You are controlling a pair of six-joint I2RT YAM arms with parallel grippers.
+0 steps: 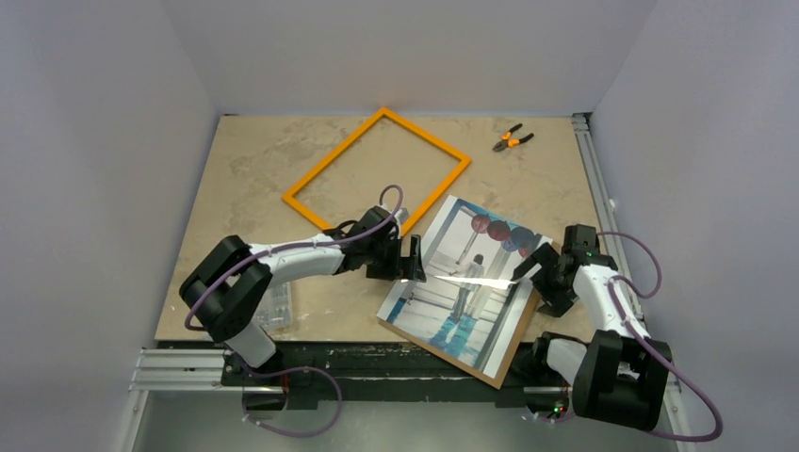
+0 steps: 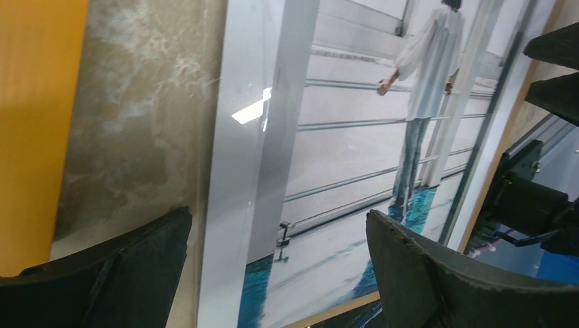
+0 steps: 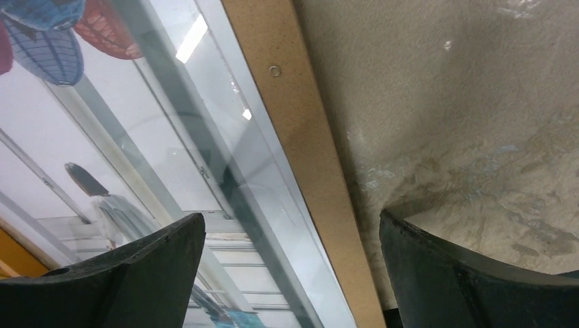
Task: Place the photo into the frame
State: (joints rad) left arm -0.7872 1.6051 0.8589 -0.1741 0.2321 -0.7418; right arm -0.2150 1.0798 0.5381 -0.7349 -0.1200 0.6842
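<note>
Marbled tabletop (image 1: 236,188) holds your orange frame (image 1: 334,153) flat at the far middle, with only table showing inside its border. Your photo (image 1: 462,282) lies outside it, near and right, on a brown backing board (image 1: 521,337) that overhangs the near edge. Your left gripper (image 1: 412,259) and right gripper (image 1: 528,273) straddle the photo's left and right edges, jaws spread wide, pinching nothing.
</note>
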